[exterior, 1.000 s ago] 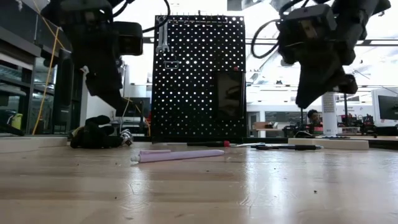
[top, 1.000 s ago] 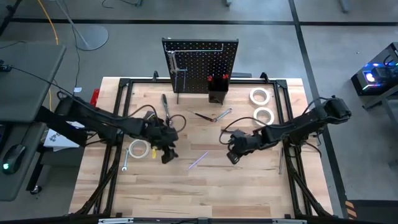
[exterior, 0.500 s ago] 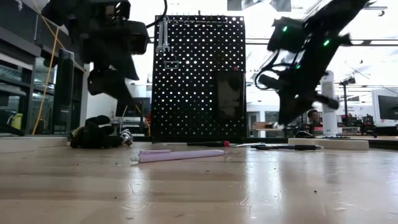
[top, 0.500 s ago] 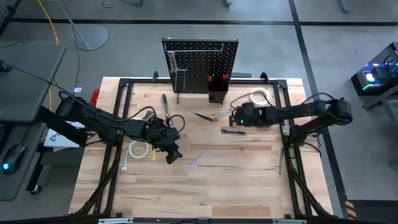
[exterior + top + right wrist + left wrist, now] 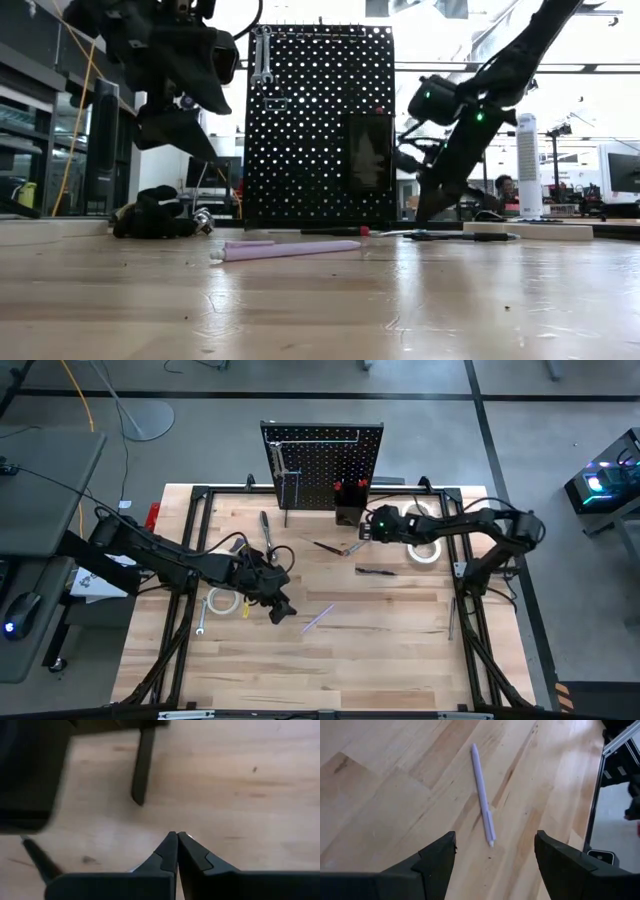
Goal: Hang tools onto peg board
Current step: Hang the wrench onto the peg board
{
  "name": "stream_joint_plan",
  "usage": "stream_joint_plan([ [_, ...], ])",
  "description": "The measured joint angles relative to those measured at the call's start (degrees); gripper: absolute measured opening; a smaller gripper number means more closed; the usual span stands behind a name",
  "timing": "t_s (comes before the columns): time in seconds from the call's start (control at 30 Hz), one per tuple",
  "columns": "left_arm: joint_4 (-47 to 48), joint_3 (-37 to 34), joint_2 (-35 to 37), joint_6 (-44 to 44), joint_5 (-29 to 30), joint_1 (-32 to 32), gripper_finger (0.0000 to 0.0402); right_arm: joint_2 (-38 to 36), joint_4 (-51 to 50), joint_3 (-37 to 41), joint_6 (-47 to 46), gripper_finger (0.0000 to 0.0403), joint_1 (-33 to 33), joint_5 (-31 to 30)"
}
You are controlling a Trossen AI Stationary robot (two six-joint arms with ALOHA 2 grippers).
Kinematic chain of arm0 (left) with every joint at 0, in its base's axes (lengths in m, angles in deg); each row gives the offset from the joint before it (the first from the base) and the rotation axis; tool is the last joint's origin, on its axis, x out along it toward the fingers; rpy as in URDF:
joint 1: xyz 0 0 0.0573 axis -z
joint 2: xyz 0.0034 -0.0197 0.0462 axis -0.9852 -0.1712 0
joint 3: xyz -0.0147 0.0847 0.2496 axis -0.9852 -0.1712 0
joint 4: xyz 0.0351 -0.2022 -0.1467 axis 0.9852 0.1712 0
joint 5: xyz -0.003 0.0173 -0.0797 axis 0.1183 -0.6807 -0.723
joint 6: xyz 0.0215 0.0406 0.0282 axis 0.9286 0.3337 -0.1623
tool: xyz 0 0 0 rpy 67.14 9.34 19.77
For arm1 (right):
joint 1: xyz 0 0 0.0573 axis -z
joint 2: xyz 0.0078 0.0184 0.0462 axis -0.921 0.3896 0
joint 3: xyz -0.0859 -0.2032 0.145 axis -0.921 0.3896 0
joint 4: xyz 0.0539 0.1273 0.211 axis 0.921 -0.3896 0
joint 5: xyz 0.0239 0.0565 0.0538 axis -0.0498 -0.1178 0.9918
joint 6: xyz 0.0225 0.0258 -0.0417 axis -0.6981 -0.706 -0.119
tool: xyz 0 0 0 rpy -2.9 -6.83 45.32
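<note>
A: Item one, the right gripper point(image 5: 362, 532). We find its fingers pressed tight together with nothing between them, low over the table point(image 5: 400, 630) just in front of the peg board point(image 5: 323, 465).

B: And around it?

A: A dark screwdriver point(image 5: 326, 546) and a silver wrench point(image 5: 358, 544) lie just beside it, a dark tool point(image 5: 375, 571) a little nearer us, two white tape rolls point(image 5: 424, 547) under its arm.

B: Item two, the left gripper point(image 5: 277, 607)?

A: Spread wide, empty, hovering above a lilac pen point(image 5: 483, 813), which lies flat between the two fingers point(image 5: 434, 861) in its own wrist view. A third tape roll point(image 5: 223, 600) and a wrench point(image 5: 201, 617) lie beside its arm.

B: What does only one view give us?

A: The low view shows a wrench hung point(image 5: 262, 57) at the board's top corner and its small black bin point(image 5: 369, 152) (from above these show only in part). The right wrist view adds a dark bar point(image 5: 142, 765) on the wood, blurred.
</note>
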Motion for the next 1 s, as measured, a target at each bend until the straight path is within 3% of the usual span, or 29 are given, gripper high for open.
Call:
stream_joint_plan([
  [0.3,-0.09,0.0,0.0,-1.1,0.0,0.42,0.025,3.71,2.78,-0.18,-1.14,0.0,-2.31,-0.72],
  [0.47,-0.07,0.0,0.0,-1.19,0.0,0.42,0.025,3.55,-2.35,-0.61,0.99,0.0,-4.23,1.2],
  [0.67,-0.07,0.0,0.0,-0.99,2.21,0.42,0.025,3.49,-6.43,-0.61,0.86,0.0,-13.0,3.22],
  [1.0,-0.18,0.0,0.0,0.06,7.49,0.51,0.025,3.78,-1.87,-0.33,-11.78,0.0,-27.09,2.1],
])
